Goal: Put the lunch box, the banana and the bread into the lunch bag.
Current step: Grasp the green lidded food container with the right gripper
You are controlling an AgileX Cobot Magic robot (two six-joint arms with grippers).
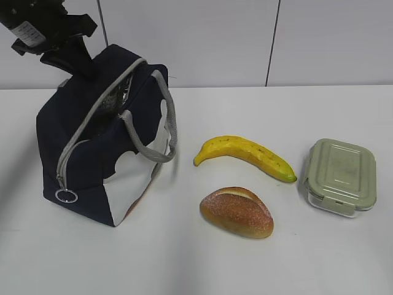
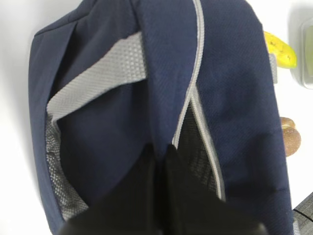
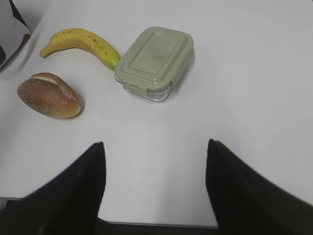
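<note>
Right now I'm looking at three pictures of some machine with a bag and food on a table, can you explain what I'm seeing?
It is a two-armed robot, each arm ending in a pincer. One picture looks at the white table from outside; the other two come from cameras on the wrists. The left pincer is shut, pinching the fabric of the navy lunch bag by its unzipped opening. The right pincer hangs open and empty above the table. Not yet packed: a banana, a bread roll and a green-lidded lunch box.

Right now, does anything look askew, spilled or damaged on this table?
Nothing spilled or damaged. The lunch bag leans with its zipper open, pinched at the top by the left gripper. Banana, bread and lunch box lie intact.
</note>
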